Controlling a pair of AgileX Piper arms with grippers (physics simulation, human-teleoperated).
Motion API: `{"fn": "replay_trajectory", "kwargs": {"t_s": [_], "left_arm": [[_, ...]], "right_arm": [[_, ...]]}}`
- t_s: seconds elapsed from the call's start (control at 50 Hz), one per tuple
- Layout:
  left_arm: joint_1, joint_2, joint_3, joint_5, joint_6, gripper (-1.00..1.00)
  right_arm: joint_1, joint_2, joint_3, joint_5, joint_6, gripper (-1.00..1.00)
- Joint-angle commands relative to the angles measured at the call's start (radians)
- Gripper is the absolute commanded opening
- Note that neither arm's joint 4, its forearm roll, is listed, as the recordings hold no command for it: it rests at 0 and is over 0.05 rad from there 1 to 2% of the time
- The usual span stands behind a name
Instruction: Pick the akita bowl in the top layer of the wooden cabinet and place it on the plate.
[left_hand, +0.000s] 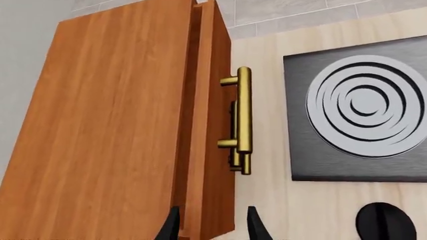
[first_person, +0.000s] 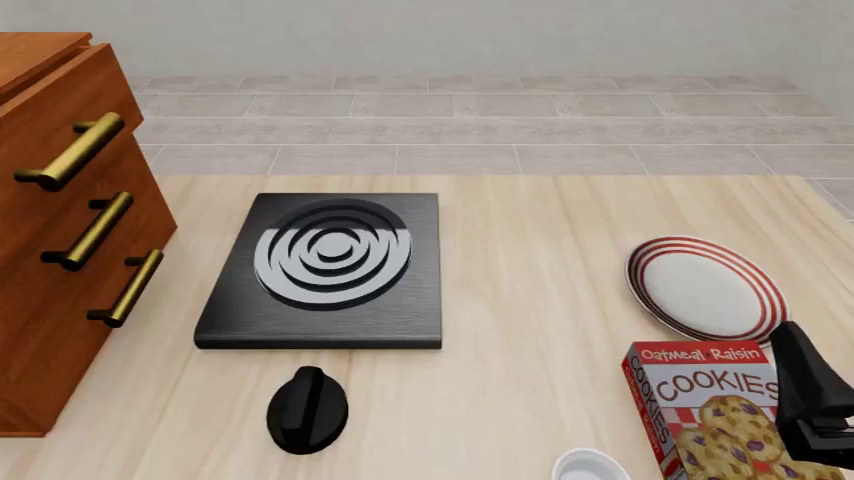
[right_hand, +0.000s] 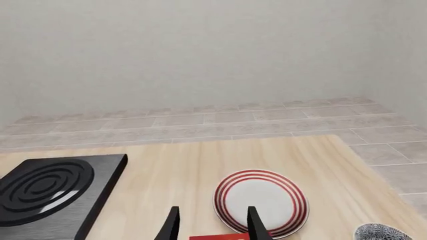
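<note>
My left pincer (left_hand: 213, 225) hangs above the tall reddish-brown wooden cabinet (left_hand: 113, 125), fingers spread and empty, astride the front edge below the top layer's (left_hand: 210, 115) brass bar handle (left_hand: 244, 120). My right pincer (right_hand: 213, 225) is released too, pointing at the red-striped round white plate (right_hand: 261, 201) on the pale wood desk (first_person: 534, 300). The dark-patterned akita bowl (right_hand: 381, 233) sits cut off at the right wrist view's edge, beside the plate.

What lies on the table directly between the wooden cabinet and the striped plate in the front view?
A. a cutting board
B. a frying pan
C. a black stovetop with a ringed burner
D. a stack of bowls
C: the black stovetop with grey concentric rings sits between the wooden cabinet and the plate.
</note>
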Motion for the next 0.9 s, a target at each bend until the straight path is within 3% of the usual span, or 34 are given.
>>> {"fn": "replay_trajectory", "kwargs": {"t_s": [0.02,0.54,0.7,0.8,0.9], "left_arm": [[0.016,-0.002,0.045,-0.024,0.0,1.0],[0.037,0.008,0.164,-0.097,-0.015,1.0],[-0.023,0.026,0.171,-0.079,-0.093,1.0],[-0.089,0.046,0.179,-0.063,-0.197,1.0],[-0.115,0.052,0.191,-0.067,-0.232,1.0]], "right_arm": [[0.0,0.0,0.0,-0.001,0.002,1.0],[0.002,0.004,0.0,-0.002,0.001,1.0],[0.002,0.0,0.0,0.003,0.003,1.0],[0.002,0.001,0.0,0.002,0.003,1.0],[0.002,0.0,-0.001,0.004,0.003,1.0]]}}
